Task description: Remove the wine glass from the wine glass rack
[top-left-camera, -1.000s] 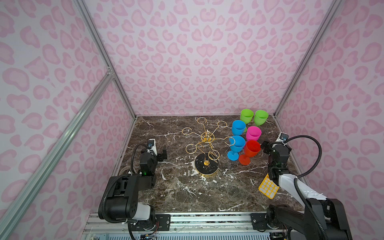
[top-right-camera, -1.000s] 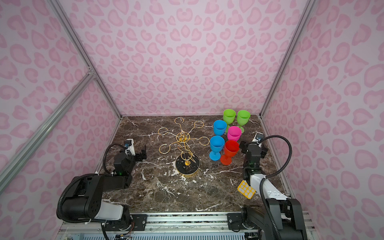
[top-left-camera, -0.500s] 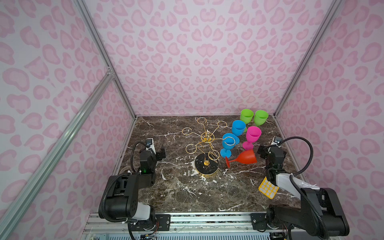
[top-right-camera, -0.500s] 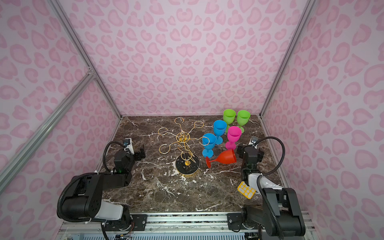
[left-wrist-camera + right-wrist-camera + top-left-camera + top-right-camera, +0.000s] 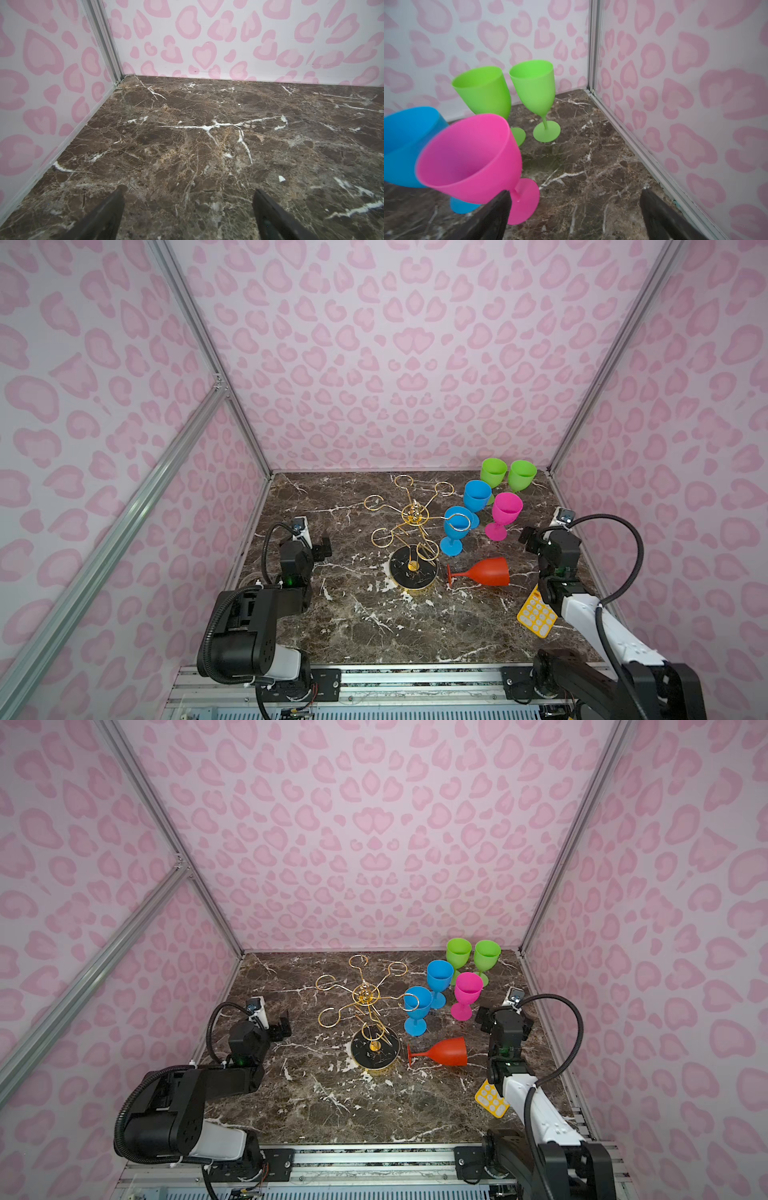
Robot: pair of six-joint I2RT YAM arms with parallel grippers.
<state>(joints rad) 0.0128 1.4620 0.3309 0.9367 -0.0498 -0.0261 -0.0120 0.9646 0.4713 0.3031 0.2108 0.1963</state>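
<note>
Red wine glass point(image 5: 486, 571) lay on its side on the brown marble tabletop point(image 5: 374, 626), off the wine glass rack point(image 5: 415, 574) and at its 3 o'clock in both top views. Long axis ran 9-to-3, foot toward the rack, rim toward 3. My left gripper point(image 5: 188, 192) and right gripper point(image 5: 575, 193) were spread wide, empty. Pink heart-print walls point(image 5: 395, 364) all round.

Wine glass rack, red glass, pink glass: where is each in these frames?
wine glass rack point(image 5: 402, 574), in a top view, on its round black base.
red glass point(image 5: 490, 571), in a top view, on the bowl; it lies on its side.
pink glass point(image 5: 471, 153), right wrist view, on its bowl.
</note>
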